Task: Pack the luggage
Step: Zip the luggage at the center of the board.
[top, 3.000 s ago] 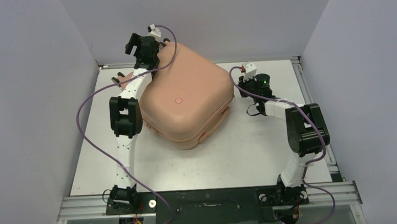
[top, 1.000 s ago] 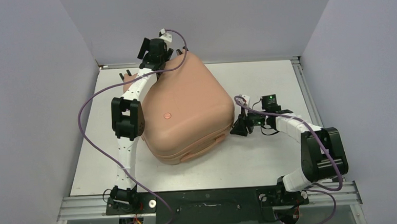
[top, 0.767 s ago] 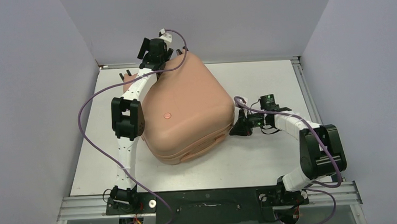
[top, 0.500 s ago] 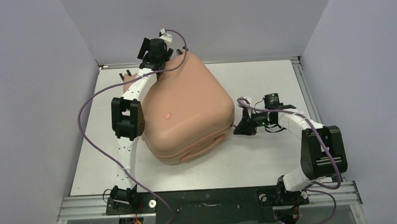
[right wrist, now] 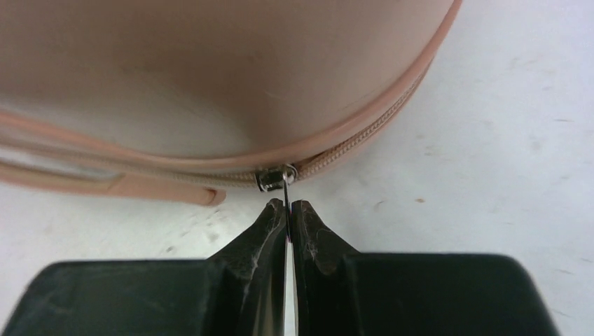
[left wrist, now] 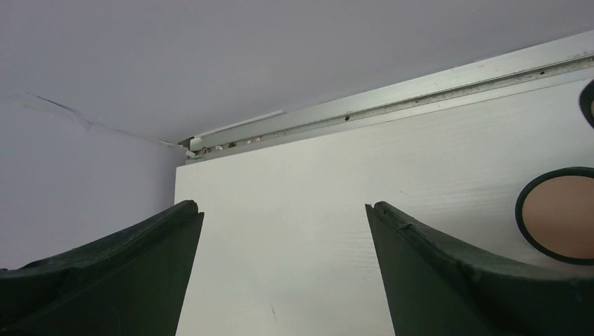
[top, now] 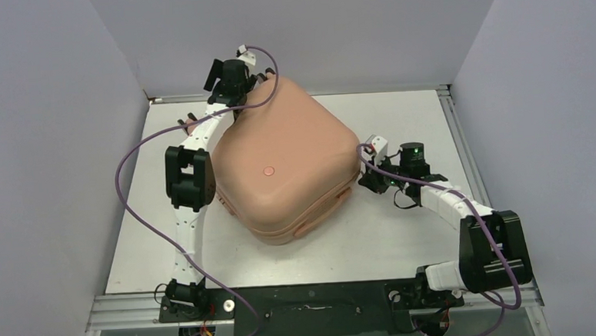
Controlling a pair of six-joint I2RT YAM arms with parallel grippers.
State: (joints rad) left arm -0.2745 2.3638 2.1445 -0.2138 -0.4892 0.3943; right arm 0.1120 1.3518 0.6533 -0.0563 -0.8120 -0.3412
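Note:
The salmon-pink luggage lies closed on the white table, its round dot facing up. In the right wrist view its shell fills the top, with the zip seam running along its lower edge. My right gripper is shut on the thin metal zipper pull, which hangs from the slider; in the top view it sits at the case's right side. My left gripper hovers at the far left corner of the case, open with nothing between its fingers.
A caster wheel shows at the right edge of the left wrist view. An aluminium rail and grey walls bound the table's far side. Purple cables trail from both arms.
My right gripper is shut again and has moved well towards the near side of the table. The luggage has turned and shifted right. The left arm has barely moved.

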